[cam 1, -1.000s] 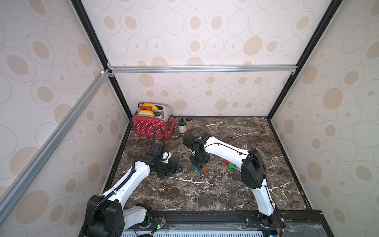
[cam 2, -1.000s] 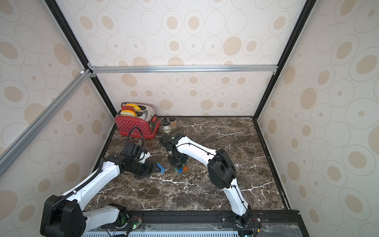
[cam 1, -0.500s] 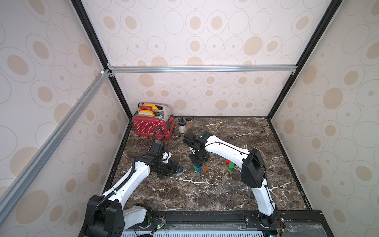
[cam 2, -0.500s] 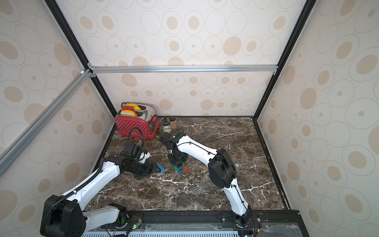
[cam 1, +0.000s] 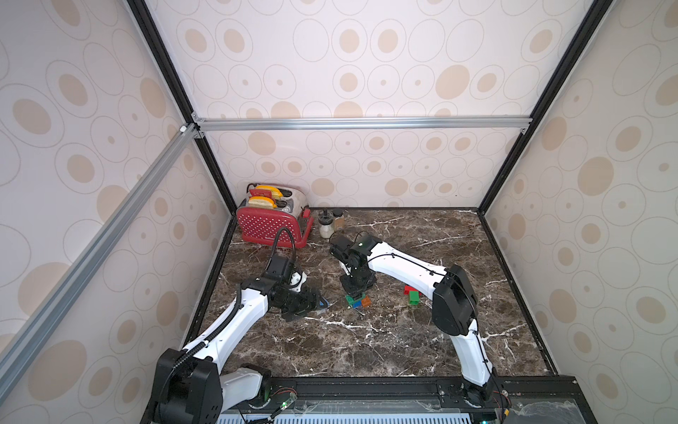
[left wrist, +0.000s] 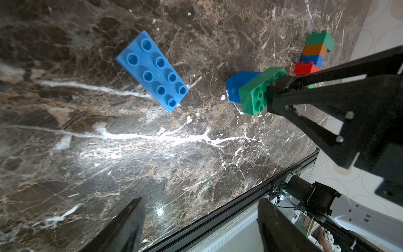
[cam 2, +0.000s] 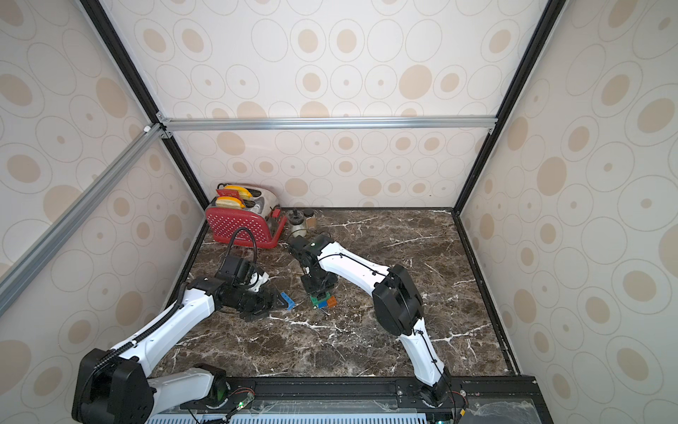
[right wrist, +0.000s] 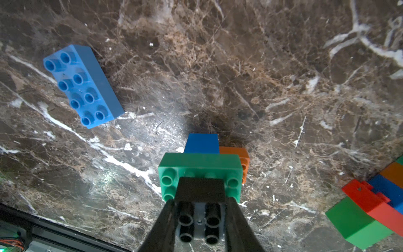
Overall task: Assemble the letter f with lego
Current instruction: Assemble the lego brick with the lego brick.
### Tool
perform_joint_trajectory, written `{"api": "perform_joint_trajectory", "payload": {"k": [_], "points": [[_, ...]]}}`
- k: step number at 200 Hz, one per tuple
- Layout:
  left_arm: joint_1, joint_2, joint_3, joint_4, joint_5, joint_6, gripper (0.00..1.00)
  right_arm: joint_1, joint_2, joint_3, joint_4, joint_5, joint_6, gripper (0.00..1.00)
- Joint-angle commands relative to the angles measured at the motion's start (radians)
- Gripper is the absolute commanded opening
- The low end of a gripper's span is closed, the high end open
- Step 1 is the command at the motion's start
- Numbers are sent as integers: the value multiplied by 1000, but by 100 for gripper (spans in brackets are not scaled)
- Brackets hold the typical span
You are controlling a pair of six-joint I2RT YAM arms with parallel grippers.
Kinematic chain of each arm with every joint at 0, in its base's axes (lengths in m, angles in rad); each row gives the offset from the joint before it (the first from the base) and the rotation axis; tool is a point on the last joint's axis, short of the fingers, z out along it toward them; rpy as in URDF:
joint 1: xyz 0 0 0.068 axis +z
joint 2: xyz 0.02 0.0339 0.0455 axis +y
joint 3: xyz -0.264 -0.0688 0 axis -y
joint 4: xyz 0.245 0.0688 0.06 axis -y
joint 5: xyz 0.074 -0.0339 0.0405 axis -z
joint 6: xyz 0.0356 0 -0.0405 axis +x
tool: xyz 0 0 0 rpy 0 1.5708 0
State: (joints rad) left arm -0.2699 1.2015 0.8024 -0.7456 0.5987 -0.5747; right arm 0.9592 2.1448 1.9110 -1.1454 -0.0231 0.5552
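My right claw (right wrist: 200,197) is clenched on a black brick (right wrist: 200,188), squarely over the green oblong brick (right wrist: 196,163) mid-bench (cam 1: 385,341). My left claw (left wrist: 198,205) gapes empty. The long blue brick (left wrist: 152,69) lies aslant just right of it, nearer that arm.

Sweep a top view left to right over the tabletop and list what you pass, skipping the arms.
Red dotted toaster → blue oblong studded plastic brick → joined green, blue and orange plastic bricks → stack of plastic bricks, red and green showing. The two small glass jars are skipped: they sit level with the blue brick.
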Motion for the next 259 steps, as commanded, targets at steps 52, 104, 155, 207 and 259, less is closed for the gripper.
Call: {"api": "perform_joint_trajectory", "payload": {"k": [52, 104, 155, 207, 259], "points": [[4, 3, 0, -14, -14, 20, 83, -12, 10, -25, -4, -27, -18, 34], [4, 0, -2, -11, -16, 18, 83, -13, -6, -20, -25, -5, -20, 34], [4, -5, -1, -12, -19, 19, 83, -16, 10, -20, -33, -16, -28, 34], [5, -7, -1, -14, -23, 18, 83, -22, 13, -66, -13, -38, -31, 34], [4, -6, -2, -14, -27, 16, 83, -21, 0, -166, 35, -43, -29, 33]]}}
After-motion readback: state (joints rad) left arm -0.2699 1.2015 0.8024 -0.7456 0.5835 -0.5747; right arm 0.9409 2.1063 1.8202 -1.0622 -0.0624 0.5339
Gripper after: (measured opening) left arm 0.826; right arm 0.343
